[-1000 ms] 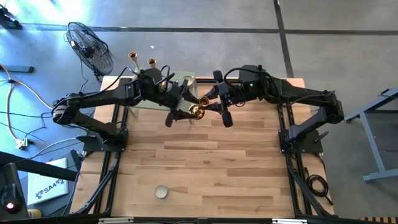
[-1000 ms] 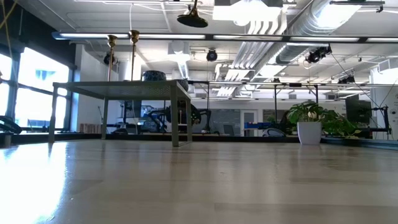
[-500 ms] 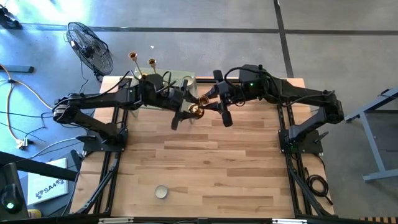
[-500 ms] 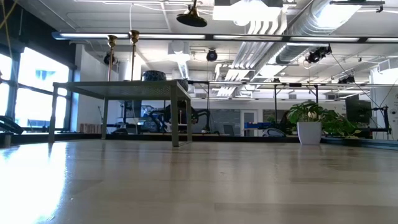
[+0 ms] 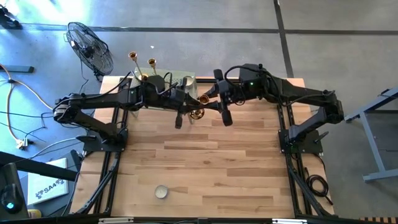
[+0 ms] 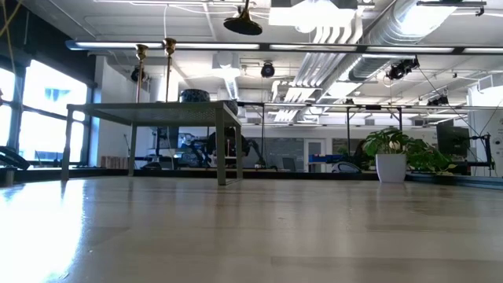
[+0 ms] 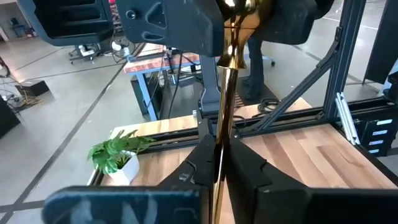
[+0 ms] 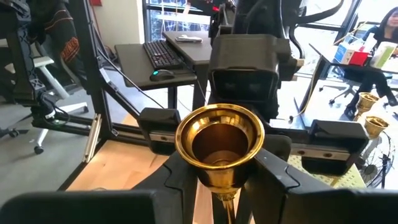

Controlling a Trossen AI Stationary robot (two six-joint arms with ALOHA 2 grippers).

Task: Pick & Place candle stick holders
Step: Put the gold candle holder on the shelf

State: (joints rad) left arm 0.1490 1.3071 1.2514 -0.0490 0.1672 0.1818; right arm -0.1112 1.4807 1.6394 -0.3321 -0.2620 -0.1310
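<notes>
Above the wooden table (image 5: 205, 168), beside the small green stand (image 5: 186, 84), both arms meet over one brass candlestick (image 5: 198, 112). The left gripper (image 5: 186, 112) is clamped tight on its thin stem (image 7: 225, 93), and the right gripper (image 5: 208, 99) pinches the same candlestick just below its flared cup (image 8: 219, 140). Two more candlesticks (image 5: 142, 62) stand upright on the stand's far side.

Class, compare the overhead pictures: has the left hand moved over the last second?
Yes. The left hand has slid toward the candlestick, away from the fan.
</notes>
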